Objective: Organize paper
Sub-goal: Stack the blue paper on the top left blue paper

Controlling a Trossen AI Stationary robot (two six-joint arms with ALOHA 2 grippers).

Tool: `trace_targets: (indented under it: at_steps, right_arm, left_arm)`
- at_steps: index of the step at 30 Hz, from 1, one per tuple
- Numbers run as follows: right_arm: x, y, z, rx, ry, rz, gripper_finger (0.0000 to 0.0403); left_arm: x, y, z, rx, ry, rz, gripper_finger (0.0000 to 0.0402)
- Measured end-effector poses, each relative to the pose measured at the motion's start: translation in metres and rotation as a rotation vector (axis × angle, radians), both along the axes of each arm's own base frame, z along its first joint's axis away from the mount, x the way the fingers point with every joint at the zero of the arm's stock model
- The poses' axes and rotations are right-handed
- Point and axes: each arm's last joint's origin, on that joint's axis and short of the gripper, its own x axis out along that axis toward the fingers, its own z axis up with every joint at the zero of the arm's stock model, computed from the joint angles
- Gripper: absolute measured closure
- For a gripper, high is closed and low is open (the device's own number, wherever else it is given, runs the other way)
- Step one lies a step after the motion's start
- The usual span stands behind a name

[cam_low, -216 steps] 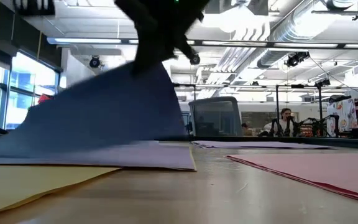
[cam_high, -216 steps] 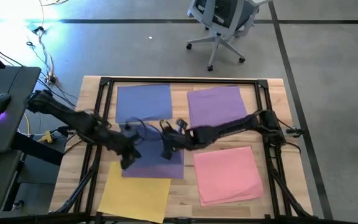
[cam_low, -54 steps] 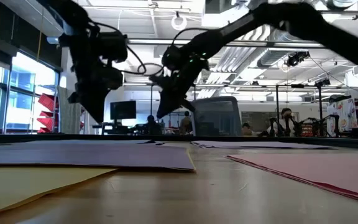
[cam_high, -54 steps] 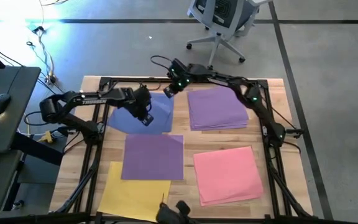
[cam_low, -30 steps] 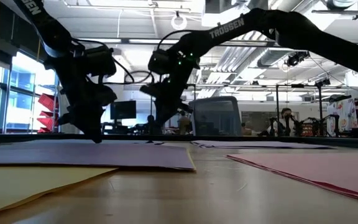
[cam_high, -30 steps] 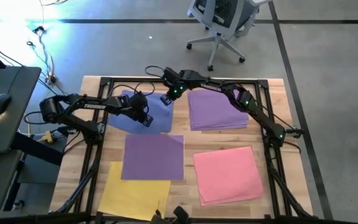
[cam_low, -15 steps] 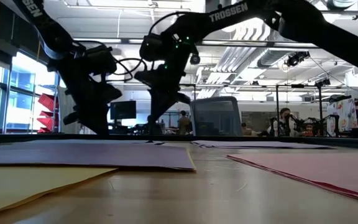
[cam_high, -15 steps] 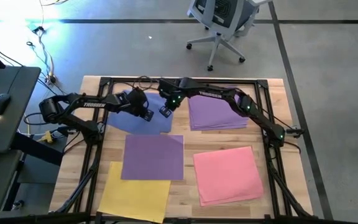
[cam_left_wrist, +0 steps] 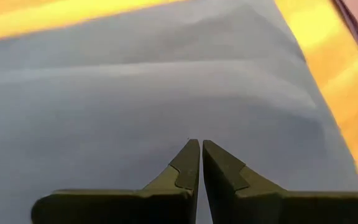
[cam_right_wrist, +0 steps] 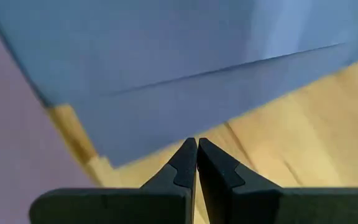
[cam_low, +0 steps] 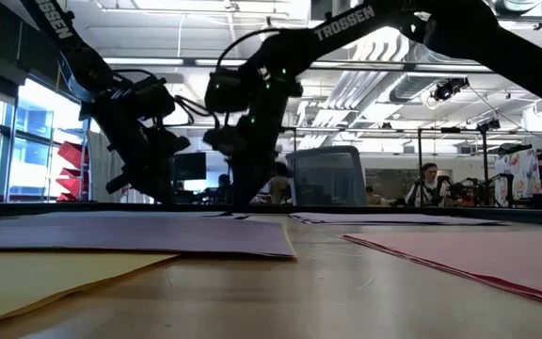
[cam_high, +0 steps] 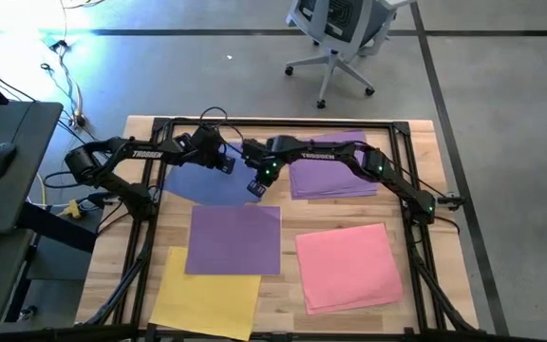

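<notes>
Blue paper (cam_high: 202,182) lies flat at the table's far left, two sheets slightly offset (cam_right_wrist: 166,50). A purple stack (cam_high: 335,169) lies far right, one purple sheet (cam_high: 234,239) in the middle, yellow paper (cam_high: 207,299) near left and pink paper (cam_high: 349,266) near right. My left gripper (cam_high: 226,163) is shut and points down over the blue paper's far right part (cam_left_wrist: 135,93). My right gripper (cam_high: 254,188) is shut above the blue paper's near right corner, by bare wood (cam_right_wrist: 272,137). My left gripper's shut fingertips (cam_left_wrist: 191,152) point slanting down at the blue sheet's surface; I cannot tell whether they touch it. My right gripper's shut fingertips (cam_right_wrist: 188,152) stand at the near edge of the lower blue sheet (cam_right_wrist: 142,146), pointing steeply down; whether they touch paper or wood I cannot tell.
A black frame (cam_high: 160,190) runs round the table's edges. Both arms cross over the far half of the table, their grippers close together. In the low view the purple sheet (cam_low: 130,235) and the pink paper (cam_low: 478,254) lie in front; a person (cam_low: 431,179) sits in the room beyond.
My right gripper has swung from the table's far edge toward its near edge, sinking, to the blue paper's near right corner. My left gripper has gone a little toward the far edge over the blue paper and tipped. Both have stayed shut.
</notes>
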Motion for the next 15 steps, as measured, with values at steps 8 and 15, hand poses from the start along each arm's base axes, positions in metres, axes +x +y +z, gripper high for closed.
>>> trace_targets:
  at_steps: [8,15]
  right_arm:
    - [0.008,0.02,-0.014,-0.021,-0.056,0.009,0.0403]
    - [0.011,0.033,-0.014,-0.042,-0.058,0.072,0.0403]
  left_arm:
    - [0.008,-0.02,0.004,0.022,0.02,-0.178,0.0401]
    - [0.019,-0.016,-0.017,0.078,0.069,-0.191,0.0401]
